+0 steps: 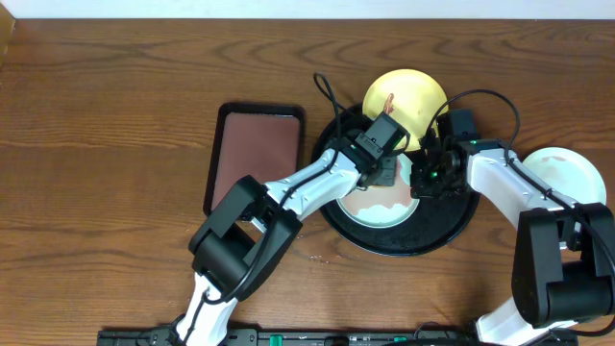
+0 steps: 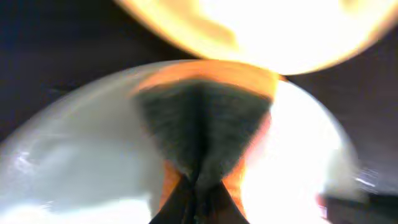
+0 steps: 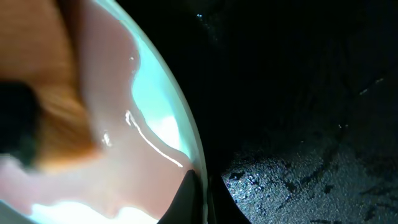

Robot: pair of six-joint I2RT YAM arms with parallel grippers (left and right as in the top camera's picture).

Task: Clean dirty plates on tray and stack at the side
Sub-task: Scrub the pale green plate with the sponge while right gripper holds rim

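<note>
A rectangular reddish-brown tray with a dark rim (image 1: 257,154) lies left of centre on the brown wooden table (image 1: 96,211) before me.

Shows left gripper (image 1: 384,171), right gripper (image 1: 424,179) low over smeared plate (image 1: 386,210) in black tray (image 1: 454,227); yellow plate (image 1: 408,96) behind, pale plate (image 1: 569,173) right.

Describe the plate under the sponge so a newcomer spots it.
Find the big round black tray, right of centre. The pale plate lies in its near half, smeared red-brown. The yellow plate sits at the far rim; the other pale plate is off the tray.
</note>
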